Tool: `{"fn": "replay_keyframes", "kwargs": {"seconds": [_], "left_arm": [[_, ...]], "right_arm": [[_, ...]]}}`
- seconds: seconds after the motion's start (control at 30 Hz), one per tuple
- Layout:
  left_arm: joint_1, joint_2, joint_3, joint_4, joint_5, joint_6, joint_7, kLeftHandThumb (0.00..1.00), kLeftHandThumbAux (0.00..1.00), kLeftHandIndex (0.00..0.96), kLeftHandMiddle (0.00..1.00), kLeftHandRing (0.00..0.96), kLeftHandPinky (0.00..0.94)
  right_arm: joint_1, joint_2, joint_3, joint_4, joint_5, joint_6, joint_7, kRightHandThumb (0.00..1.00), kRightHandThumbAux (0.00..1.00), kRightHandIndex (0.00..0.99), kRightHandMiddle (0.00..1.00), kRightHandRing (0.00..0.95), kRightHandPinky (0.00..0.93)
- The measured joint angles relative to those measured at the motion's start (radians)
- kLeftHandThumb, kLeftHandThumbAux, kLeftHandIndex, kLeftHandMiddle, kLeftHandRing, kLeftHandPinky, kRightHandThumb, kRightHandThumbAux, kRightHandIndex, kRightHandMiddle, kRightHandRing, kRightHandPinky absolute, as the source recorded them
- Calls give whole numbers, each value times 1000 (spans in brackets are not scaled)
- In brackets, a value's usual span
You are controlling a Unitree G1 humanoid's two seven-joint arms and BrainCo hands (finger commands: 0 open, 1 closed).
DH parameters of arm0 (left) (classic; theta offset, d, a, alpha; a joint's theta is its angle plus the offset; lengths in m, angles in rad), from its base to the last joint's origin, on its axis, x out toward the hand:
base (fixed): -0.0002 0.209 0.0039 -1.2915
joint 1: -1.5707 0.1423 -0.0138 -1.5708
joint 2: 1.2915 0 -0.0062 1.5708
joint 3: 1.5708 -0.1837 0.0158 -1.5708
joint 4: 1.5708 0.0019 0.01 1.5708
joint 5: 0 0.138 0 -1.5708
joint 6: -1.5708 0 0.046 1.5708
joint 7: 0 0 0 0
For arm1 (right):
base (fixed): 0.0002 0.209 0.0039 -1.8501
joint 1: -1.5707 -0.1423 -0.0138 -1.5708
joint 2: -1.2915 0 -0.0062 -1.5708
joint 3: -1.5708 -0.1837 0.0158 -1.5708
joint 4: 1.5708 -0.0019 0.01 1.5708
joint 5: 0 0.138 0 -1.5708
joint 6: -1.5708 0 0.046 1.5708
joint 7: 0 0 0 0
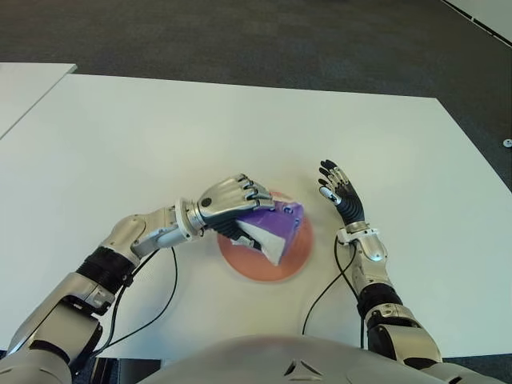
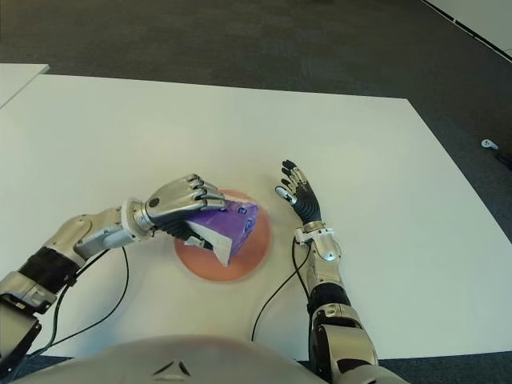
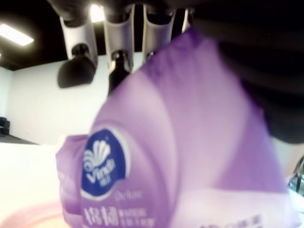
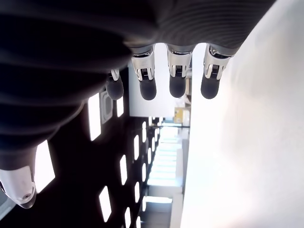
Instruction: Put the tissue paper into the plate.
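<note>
My left hand is clamped on the purple plastic tissue pack, w/ the pack over the round pink plate mid-table. Looks nearly done; I've only to let go. Right hand, fingers spread, holds nothing, just right of plate.

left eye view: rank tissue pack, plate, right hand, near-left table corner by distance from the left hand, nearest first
1. Tissue pack: gripped in the left hand, fingers curled over it.
2. Plate: directly under the pack and hand.
3. Right hand: open, just right of the plate.
4. Near-left table corner: hidden behind the left arm, clearly farthest.
</note>
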Motion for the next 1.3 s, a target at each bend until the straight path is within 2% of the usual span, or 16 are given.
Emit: {"fn": "replay_keyframes", "kwargs": {"seconds": [0.13, 0.6, 0.73, 0.77, 0.8, 0.83, 0.87, 0.93, 0.97, 1.07, 1.17, 1.3], "left_arm": [[0, 10, 1, -7, 56, 28, 1, 748, 698, 443, 836, 842, 815], [-30, 44, 4, -61, 101, 52, 3, 747, 699, 442, 838, 845, 823], [-29, 43, 0, -70, 111, 56, 9, 743, 698, 443, 807, 809, 757], [-28, 43, -1, -69, 112, 57, 13, 723, 702, 432, 606, 592, 571], [-27, 42, -2, -69, 116, 58, 21, 715, 704, 428, 535, 514, 503], [-27, 42, -3, -68, 122, 62, 27, 530, 653, 325, 368, 329, 322], [-27, 42, -5, -68, 128, 67, 28, 407, 621, 258, 260, 210, 206], [-27, 44, -8, -69, 139, 80, 20, 258, 542, 138, 134, 107, 105], [-28, 46, -9, -73, 142, 87, 3, 182, 487, 88, 86, 68, 67], [-27, 65, -12, -114, 147, 112, -78, 89, 383, 28, 28, 22, 21], [-24, 88, -9, -175, 127, 138, -182, 70, 309, 9, 9, 7, 7], [-1, 117, 6, -266, 77, 170, -301, 77, 263, 1, 1, 1, 1]], "right_arm": [[0, 0, 0, 1, 0, 0, 0, 0, 555, 0, 0, 0, 0], [-2, 1, 0, 7, 0, -3, 0, 0, 563, 0, 0, 0, 0], [-4, 1, 0, 10, -1, -3, 0, 0, 561, 0, 0, 0, 0], [-4, 1, 0, 11, -1, -3, 0, 0, 556, 0, 0, 0, 0], [-4, 1, -1, 11, -1, -3, 0, 0, 555, 0, 0, 0, 0], [-4, 1, -1, 12, -1, -3, 0, 0, 552, 0, 0, 0, 0], [-4, 1, -1, 12, -1, -4, 0, 0, 549, 0, 0, 0, 0], [-5, 1, -1, 12, -1, -4, 0, 0, 547, 0, 0, 0, 0], [-5, 1, -1, 12, -1, -4, 0, 0, 550, 0, 0, 0, 0], [-5, 1, -1, 12, -1, -4, 1, 0, 562, 0, 0, 0, 0], [-5, 1, -1, 12, -1, -4, 1, 0, 574, 0, 0, 0, 0], [-6, 1, 0, 13, -1, -4, 3, 0, 584, 0, 0, 0, 0]]}}
